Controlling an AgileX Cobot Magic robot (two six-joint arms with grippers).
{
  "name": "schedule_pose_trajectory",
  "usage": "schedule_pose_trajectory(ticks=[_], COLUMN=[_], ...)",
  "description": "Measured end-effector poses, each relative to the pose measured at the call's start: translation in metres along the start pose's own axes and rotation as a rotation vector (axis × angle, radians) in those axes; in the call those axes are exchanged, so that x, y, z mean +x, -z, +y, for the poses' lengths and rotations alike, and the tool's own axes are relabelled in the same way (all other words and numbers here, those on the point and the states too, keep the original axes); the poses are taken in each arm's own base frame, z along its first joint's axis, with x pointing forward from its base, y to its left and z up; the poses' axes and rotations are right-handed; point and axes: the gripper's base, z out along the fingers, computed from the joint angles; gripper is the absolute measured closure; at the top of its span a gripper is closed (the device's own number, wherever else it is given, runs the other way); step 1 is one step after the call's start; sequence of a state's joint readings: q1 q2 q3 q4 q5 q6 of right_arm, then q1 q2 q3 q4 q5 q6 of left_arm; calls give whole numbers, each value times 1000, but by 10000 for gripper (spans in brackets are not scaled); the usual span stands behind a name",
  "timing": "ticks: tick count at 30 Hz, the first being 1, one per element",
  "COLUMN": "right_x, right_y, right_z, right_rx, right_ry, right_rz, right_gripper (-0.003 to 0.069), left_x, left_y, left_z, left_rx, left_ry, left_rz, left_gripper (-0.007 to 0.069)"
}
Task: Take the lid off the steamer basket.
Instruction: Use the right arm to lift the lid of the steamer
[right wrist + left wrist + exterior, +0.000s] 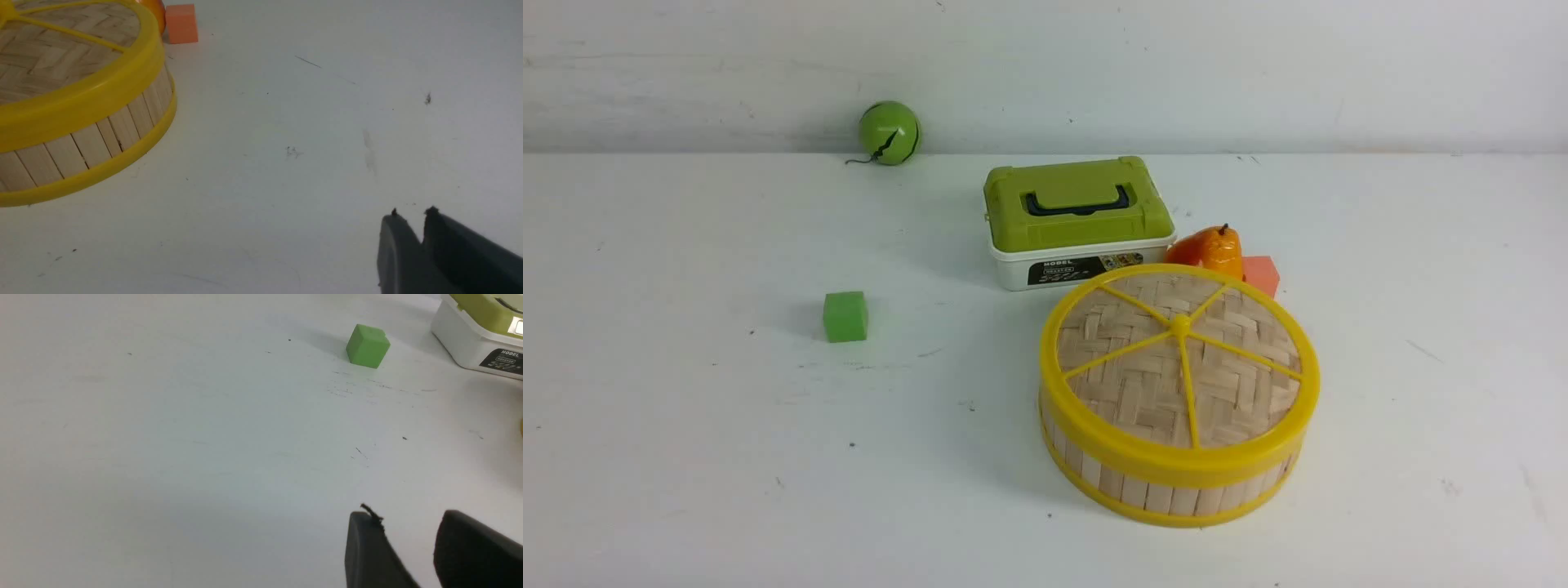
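Note:
The lid (1180,359), a woven bamboo disc with a yellow rim and spokes, sits closed on the steamer basket (1168,494) at the table's right centre. Neither arm shows in the front view. The right wrist view has the lid (61,53) and the basket's slat wall (81,143) off to one side. There my right gripper (412,214) hangs over bare table well apart from the basket, its fingers almost together and empty. My left gripper (408,516) is open over bare table with nothing between its fingers.
A white box with a green handled lid (1078,220) stands behind the basket. An orange toy fruit (1213,249) and an orange cube (1262,273) lie at the basket's far side. A green cube (845,316) lies left; a green ball (889,132) rests by the back wall.

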State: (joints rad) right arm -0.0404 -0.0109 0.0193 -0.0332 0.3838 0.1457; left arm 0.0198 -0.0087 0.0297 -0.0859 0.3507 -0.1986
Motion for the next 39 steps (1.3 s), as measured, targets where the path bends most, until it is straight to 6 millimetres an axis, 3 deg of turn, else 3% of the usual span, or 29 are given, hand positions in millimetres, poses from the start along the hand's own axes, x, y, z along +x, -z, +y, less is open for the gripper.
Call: schedule_pose_trajectory(ticks=[39], right_x=[0], right_y=[0], right_z=[0], right_rx=[-1], right_ry=[-1], right_rz=[0], right_gripper=[512], left_x=[0], left_y=[0], left_z=[1], left_rx=[-14], left_ry=[-39], left_rz=[-3], left_gripper=[386])
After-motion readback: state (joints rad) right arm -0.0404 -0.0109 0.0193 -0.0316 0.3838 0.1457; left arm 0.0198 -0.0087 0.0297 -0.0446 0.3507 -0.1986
